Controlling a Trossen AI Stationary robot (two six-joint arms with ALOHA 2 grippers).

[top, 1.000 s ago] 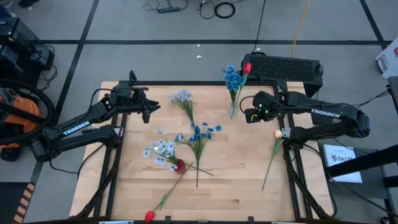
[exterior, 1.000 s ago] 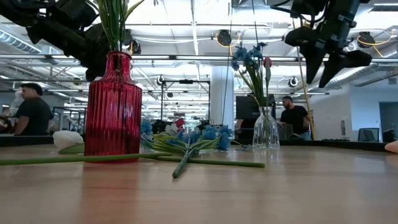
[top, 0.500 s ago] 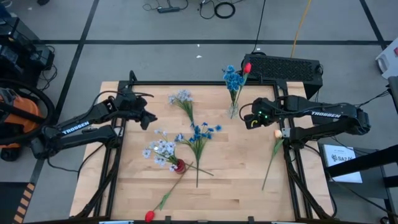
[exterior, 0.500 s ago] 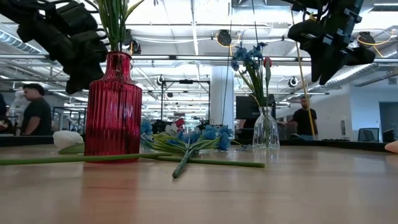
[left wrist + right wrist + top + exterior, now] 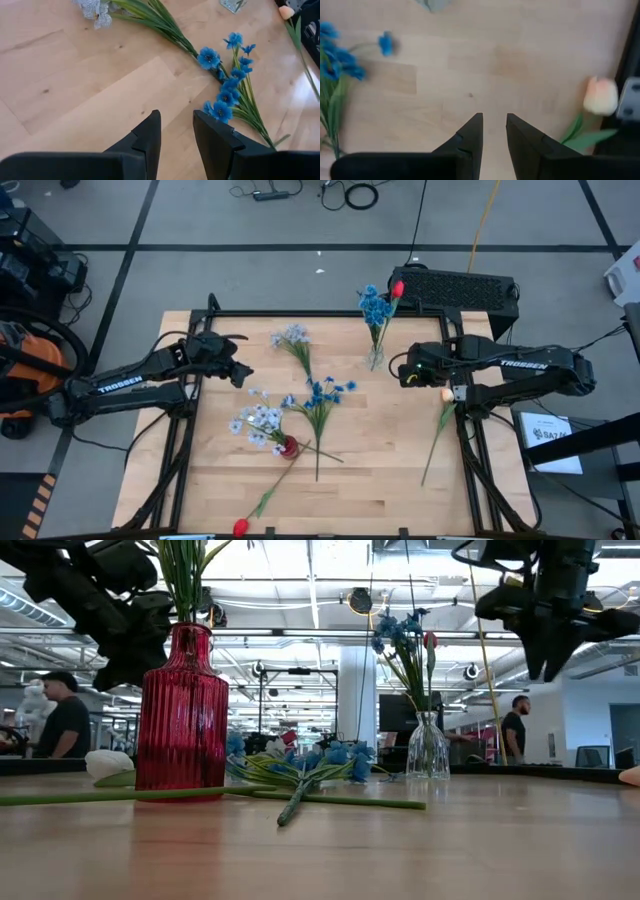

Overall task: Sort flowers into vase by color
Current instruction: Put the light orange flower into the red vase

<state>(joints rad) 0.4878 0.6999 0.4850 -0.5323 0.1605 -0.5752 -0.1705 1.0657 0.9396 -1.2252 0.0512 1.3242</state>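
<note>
Both grippers empty, fingers narrowly parted: left gripper (image 5: 243,370) above the table's left, right gripper (image 5: 403,369) just right of the clear glass vase (image 5: 376,358). Bright blue flower spray (image 5: 322,393) lies mid-table. Risk: a low right-arm sweep could topple the vase.

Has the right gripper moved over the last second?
Yes. The right gripper has drawn back slightly toward the table's right edge, away from the clear vase, in the high view.
</note>
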